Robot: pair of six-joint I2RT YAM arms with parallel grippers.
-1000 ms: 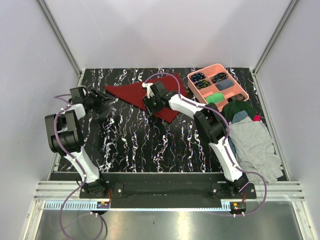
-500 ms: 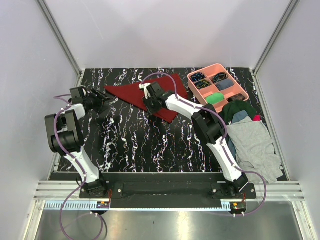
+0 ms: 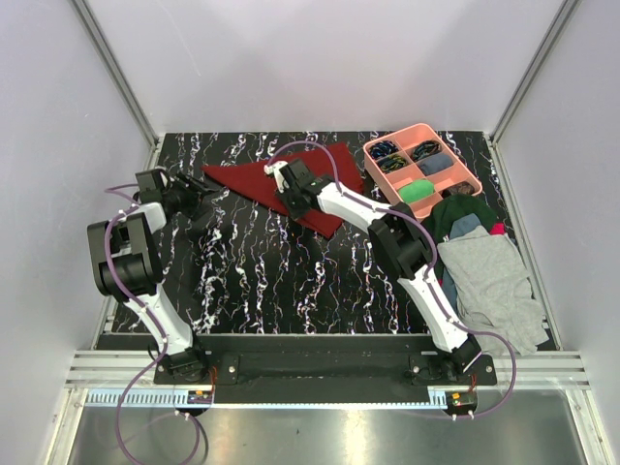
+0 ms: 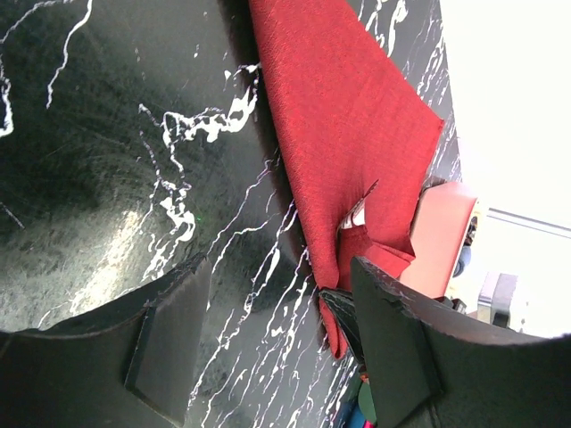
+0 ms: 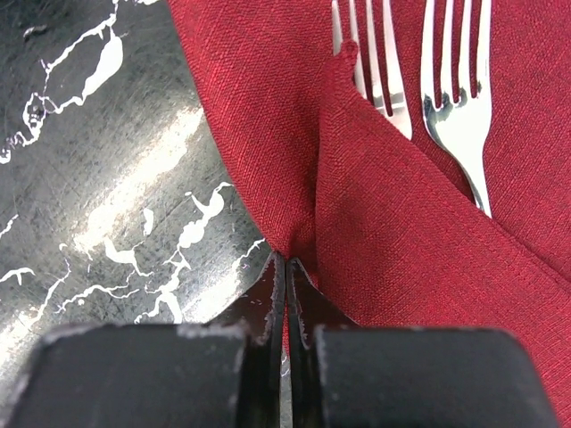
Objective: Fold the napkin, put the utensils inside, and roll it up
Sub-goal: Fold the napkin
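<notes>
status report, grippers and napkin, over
Right gripper shut on napkin edge, flap partly covering two forks. Left gripper open, near the cloth's left tip. Pink tray, clothes pile off to the right.

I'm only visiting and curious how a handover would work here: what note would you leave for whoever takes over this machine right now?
Right pincer: shut on a fold at the edge of the napkin, low over the table.
Left pincer: open, holding nothing, by the napkin's left tip.
Things: the napkin lies folded into a triangle at the far middle of the table. Two forks lie on it, both partly under a flap.
Done: fold made, forks on the cloth.
Left: roll the napkin up around them.
</notes>
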